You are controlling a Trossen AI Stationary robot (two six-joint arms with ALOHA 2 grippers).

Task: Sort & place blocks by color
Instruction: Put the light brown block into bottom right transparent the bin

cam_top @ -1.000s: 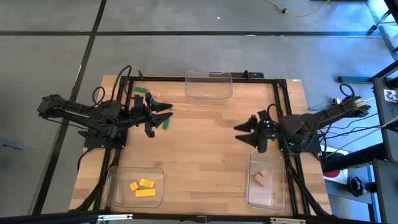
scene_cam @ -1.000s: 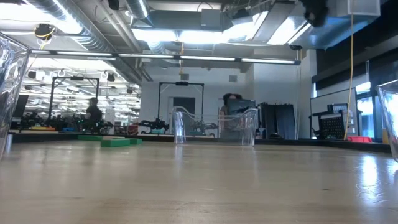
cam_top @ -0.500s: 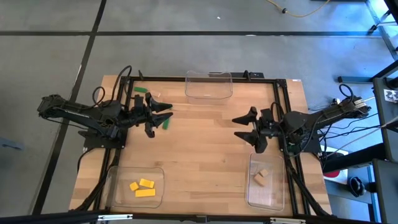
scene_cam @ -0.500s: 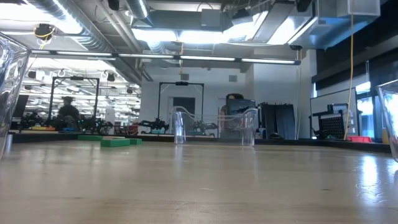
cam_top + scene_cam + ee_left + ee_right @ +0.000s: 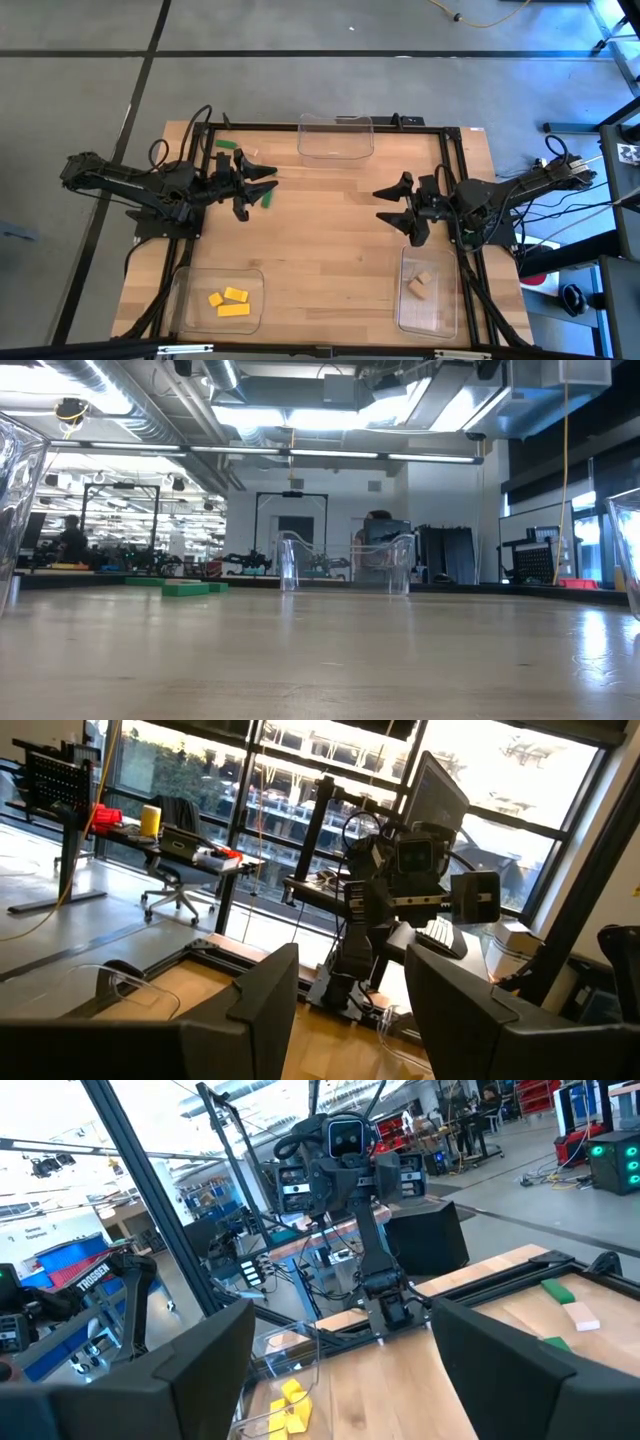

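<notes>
1. A pale wooden table [image 5: 330,230] fills the overhead view. Nearest the front edge sit two clear trays. The left front tray [image 5: 218,300] holds three yellow blocks [image 5: 229,301]. The right front tray [image 5: 428,290] holds tan blocks [image 5: 418,285].
2. Mid-table, the left gripper [image 5: 262,178] hangs over the left side with its fingers spread and nothing between them. A green block [image 5: 267,197] lies on the wood just beside it.
3. The right gripper [image 5: 394,204] hangs over the right side, well apart from the left one, with its fingers also spread and empty.
4. Farther back on the left, another green block lies near the table's far edge.
5. A third clear tray [image 5: 335,136] stands at the middle of the far edge, with nothing visible in it.
6. Grey floor with dark lines [image 5: 150,60] surrounds the table.
7. The table-level view shows only a little of the arms, at its top edge. It shows bare wood, green blocks seen edge-on [image 5: 186,588], the far tray [image 5: 346,564], and a workshop with ceiling lights and a distant person [image 5: 72,538].
8. The right wrist view shows a tan block [image 5: 581,1316] lying between green ones [image 5: 558,1291], along with the yellow blocks [image 5: 287,1407] seen from the side.
9. The left wrist view looks past its two dark fingers [image 5: 262,1010] towards large windows [image 5: 200,780] and office chairs [image 5: 178,860].
</notes>
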